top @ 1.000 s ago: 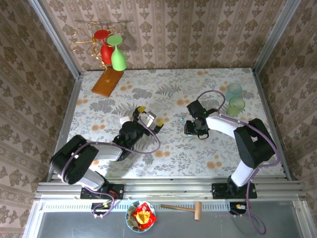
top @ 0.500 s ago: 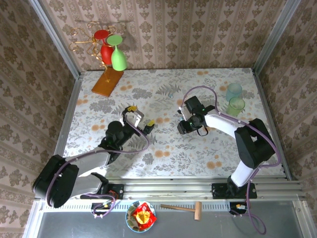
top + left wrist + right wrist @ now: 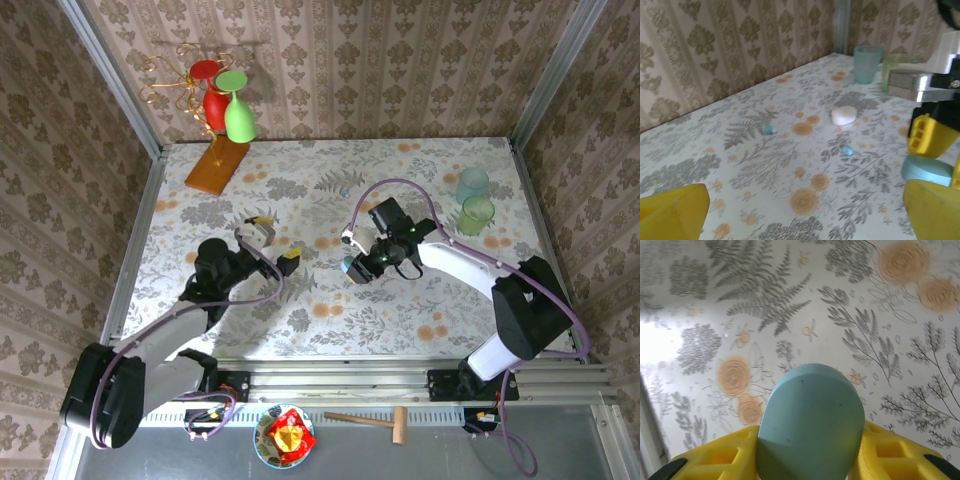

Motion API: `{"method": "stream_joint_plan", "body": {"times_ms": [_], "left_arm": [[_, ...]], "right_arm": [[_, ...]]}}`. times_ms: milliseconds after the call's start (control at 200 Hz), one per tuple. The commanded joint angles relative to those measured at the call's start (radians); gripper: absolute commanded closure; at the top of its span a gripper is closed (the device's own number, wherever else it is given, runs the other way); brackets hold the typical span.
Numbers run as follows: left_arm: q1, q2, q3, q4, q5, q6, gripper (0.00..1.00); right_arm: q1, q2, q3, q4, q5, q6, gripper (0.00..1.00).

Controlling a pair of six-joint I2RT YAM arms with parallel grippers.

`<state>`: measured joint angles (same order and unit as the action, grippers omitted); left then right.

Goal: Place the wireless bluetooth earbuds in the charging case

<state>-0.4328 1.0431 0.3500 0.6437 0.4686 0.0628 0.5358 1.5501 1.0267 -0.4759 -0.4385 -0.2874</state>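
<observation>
Damask wallpaper closes in your floral worktop [image 3: 420,320] on three sides. Your left end effector [image 3: 277,238] stands wide open with nothing in it, its yellow fingers [image 3: 672,212] spread over the cloth left of centre. Your right end effector [image 3: 352,266] is clamped on a light-blue pebble-shaped case piece [image 3: 810,425], which sits squeezed between its yellow pads [image 3: 715,457] near the middle of the worktop.

From your left wrist camera, one earbud [image 3: 769,130] lies loose on the cloth beside a fern print. A second earbud [image 3: 847,150] lies nearer, just in front of a white pebble-shaped piece [image 3: 844,115] and not touching it. Both are apart from the held case piece. Two translucent cups [image 3: 473,183] stand together at the far right.
</observation>
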Motion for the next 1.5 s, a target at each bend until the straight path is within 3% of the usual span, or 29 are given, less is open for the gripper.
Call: {"method": "stream_joint_plan", "body": {"times_ms": [0,170,305,425,515,815,1495], "left_arm": [[0.006,0.012,0.031,-0.001,0.164,-0.019,0.00],[0.009,0.091,0.099,0.007,0.442,-0.051,0.00],[-0.004,0.146,0.107,0.102,0.547,-0.089,0.04],[-0.017,0.148,0.135,0.075,0.620,-0.080,0.06],[-0.064,0.135,0.162,-0.007,0.645,-0.048,0.08],[-0.100,0.124,0.220,-0.126,0.712,-0.030,0.16],[-0.107,0.158,0.241,-0.121,0.762,-0.102,0.38]], "right_arm": [[0.000,-0.037,0.050,-0.056,-0.112,-0.090,0.64],[0.016,-0.096,0.099,-0.167,-0.166,-0.162,0.65],[0.040,-0.144,0.147,-0.242,-0.224,-0.219,0.66],[0.060,-0.151,0.193,-0.272,-0.265,-0.250,0.65],[0.073,-0.151,0.222,-0.272,-0.283,-0.262,0.66],[0.100,-0.062,0.370,-0.382,-0.297,-0.366,0.65],[0.130,0.056,0.533,-0.584,-0.294,-0.498,0.66]]}}
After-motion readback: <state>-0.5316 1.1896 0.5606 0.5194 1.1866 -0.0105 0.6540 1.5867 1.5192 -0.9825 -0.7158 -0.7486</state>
